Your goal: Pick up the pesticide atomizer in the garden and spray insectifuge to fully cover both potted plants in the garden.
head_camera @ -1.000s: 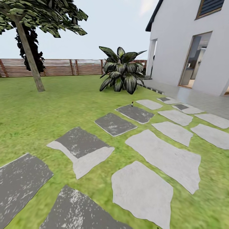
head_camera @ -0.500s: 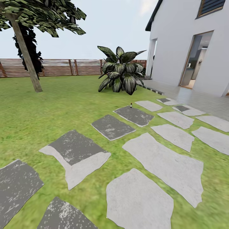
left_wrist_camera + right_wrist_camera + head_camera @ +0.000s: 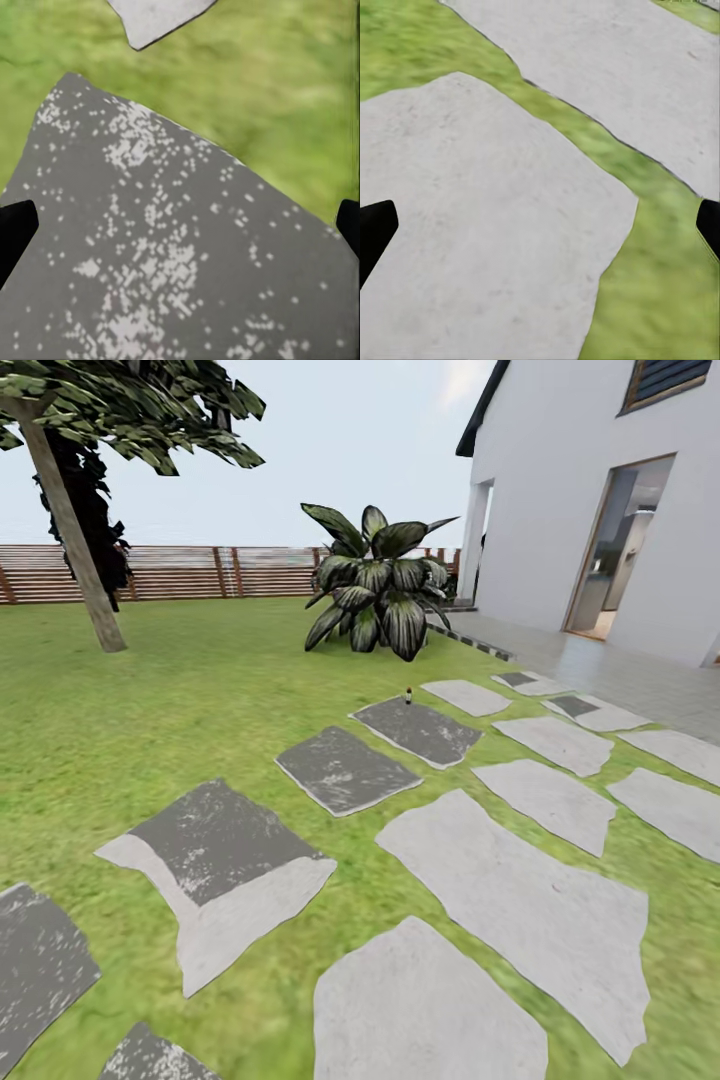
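Note:
The pesticide atomizer (image 3: pixel 408 695) is a tiny dark bottle standing far ahead on the lawn, at the far corner of a dark grey stepping stone (image 3: pixel 417 729). At least one of the potted plants is in view, and no white specks show on any leaves. My left gripper (image 3: pixel 180 225) is open above a dark speckled stone, its black fingertips (image 3: pixel 15 229) at the frame's two sides with nothing between them. My right gripper (image 3: pixel 540 225) is open too, over a pale stone and a strip of grass. Both are far from the bottle.
A big plant with broad striped dark leaves (image 3: pixel 378 585) stands behind the bottle. A white house (image 3: pixel 600 490) with an open doorway and a paved strip lies to the right. A leaning tree (image 3: pixel 70 510) and a brown slatted fence (image 3: pixel 200 572) close the lawn's far side.
The whole head view has shifted: the near stepping stones have slid down and to the left, so the camera has moved forward. The bottle and the plant stay where they were.

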